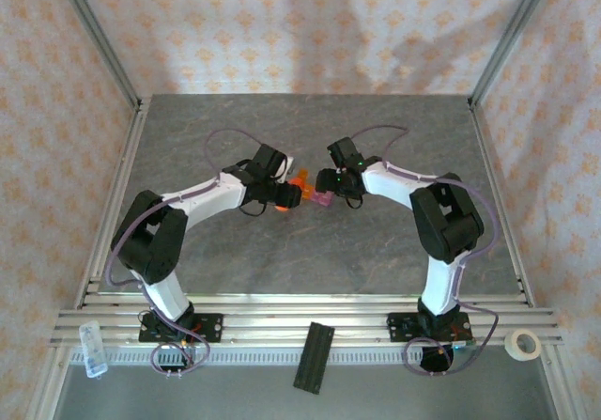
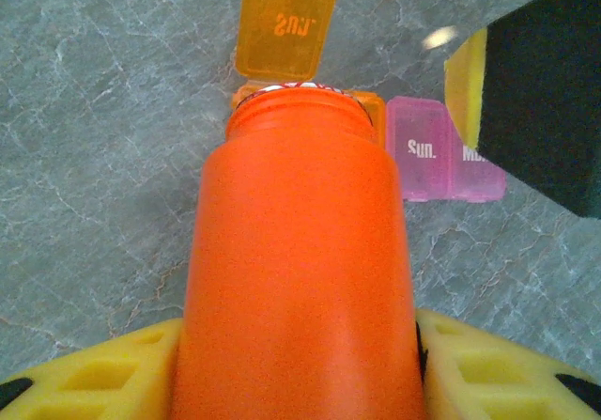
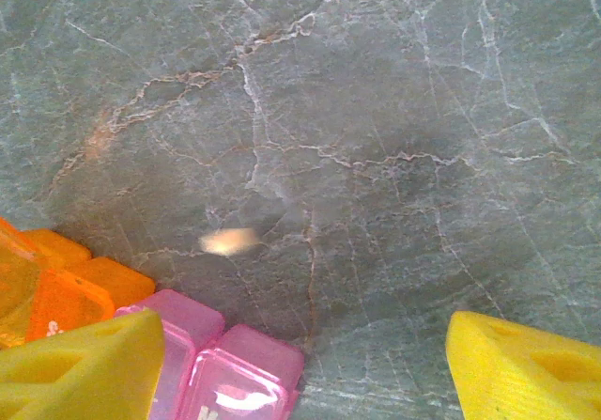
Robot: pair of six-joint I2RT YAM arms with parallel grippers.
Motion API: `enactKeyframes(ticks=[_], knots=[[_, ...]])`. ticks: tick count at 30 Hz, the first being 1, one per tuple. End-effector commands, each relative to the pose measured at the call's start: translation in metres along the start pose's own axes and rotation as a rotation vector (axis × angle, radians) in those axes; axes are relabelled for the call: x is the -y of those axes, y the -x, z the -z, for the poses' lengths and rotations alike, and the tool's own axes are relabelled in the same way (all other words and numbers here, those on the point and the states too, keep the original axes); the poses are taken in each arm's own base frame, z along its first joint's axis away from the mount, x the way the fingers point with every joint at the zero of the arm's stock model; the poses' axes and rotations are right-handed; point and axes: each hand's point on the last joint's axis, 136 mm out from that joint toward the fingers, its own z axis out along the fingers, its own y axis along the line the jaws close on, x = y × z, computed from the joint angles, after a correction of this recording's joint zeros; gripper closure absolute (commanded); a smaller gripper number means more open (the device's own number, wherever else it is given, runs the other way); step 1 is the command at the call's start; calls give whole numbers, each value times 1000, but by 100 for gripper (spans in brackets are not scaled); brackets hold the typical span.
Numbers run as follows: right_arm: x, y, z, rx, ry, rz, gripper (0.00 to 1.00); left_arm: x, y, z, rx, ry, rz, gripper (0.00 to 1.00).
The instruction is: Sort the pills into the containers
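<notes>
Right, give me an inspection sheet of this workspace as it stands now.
Surface: grey veined table.
Job's things: containers, orange end lid open; one pale pill, blurred, outside the cells.
Clutter: black bar, tape roll and small clear item on the front rails.
Grippers: left gripper shut on orange bottle, tipped toward the open cell; right gripper open, one finger by the pink cells.
Cables: purple cables loop along both arms.
Surroundings: patterned cloth walls, aluminium frame.
</notes>
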Motion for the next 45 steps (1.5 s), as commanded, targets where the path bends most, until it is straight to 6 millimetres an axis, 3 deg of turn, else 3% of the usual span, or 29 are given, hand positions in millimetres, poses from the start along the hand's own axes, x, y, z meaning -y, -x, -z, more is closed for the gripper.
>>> enactKeyframes(ticks=[1, 45], knots=[[2, 6, 0, 9, -13, -15, 22, -4, 3, 1, -17, 20, -19, 100], [7, -6, -11, -29, -17, -19, 22, -6, 2, 4, 16, -17, -14, 100]])
